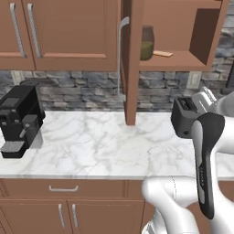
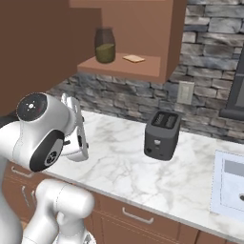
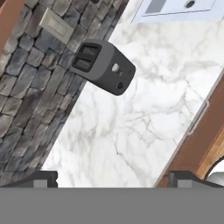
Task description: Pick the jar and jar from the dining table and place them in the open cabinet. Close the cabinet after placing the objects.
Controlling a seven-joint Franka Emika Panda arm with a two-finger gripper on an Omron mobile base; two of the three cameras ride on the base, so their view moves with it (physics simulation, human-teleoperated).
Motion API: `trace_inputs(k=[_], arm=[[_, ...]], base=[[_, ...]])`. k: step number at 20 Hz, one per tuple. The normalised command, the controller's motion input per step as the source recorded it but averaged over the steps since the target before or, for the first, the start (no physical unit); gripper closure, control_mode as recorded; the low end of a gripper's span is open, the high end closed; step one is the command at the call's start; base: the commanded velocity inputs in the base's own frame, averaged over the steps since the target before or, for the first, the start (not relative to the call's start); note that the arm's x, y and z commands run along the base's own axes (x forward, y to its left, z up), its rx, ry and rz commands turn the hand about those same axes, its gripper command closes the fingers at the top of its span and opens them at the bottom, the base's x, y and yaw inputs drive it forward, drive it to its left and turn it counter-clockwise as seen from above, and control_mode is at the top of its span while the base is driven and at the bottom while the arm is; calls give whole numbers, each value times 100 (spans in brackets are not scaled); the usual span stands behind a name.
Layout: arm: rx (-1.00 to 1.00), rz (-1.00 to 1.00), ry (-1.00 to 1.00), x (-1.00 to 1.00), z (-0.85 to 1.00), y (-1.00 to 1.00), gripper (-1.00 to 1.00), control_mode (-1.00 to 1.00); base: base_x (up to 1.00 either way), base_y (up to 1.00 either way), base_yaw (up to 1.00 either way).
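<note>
Pincer [image 3: 113,179] is held wide and empty; the jar [image 2: 105,45] on the cabinet shelf [image 2: 143,66], likely fragile glass, is best gripped mid-body.

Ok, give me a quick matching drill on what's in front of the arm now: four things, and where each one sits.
Things:
1. clear glass jar with olive-green filling
2. dark grey two-slot toaster
3. black coffee machine
4. reddish-brown cabinet door with a silver bar handle

Places or states:
A. left end of the white marble counter
B. swung open, edge-on
C. on the open cabinet's shelf
D. on the counter below the open cabinet

Pairs: 1-C, 2-D, 3-A, 4-B
</note>
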Motion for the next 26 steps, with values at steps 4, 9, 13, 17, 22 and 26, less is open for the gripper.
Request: trace_inputs(k=[4, 9, 13, 17, 22, 26], arm=[[0, 0, 0, 0, 0, 0, -100, 100], [0, 0, 0, 0, 0, 0, -100, 100], [0, 0, 0, 0, 0, 0, -100, 100], [0, 0, 0, 0, 0, 0, -100, 100], [0, 0, 0, 0, 0, 0, -100, 100], [0, 0, 0, 0, 0, 0, -100, 100]], base=[[-42, 0, 0], [-43, 0, 0], [-49, 0, 7], [-51, 0, 17], [-47, 0, 23], [-45, 0, 26]])
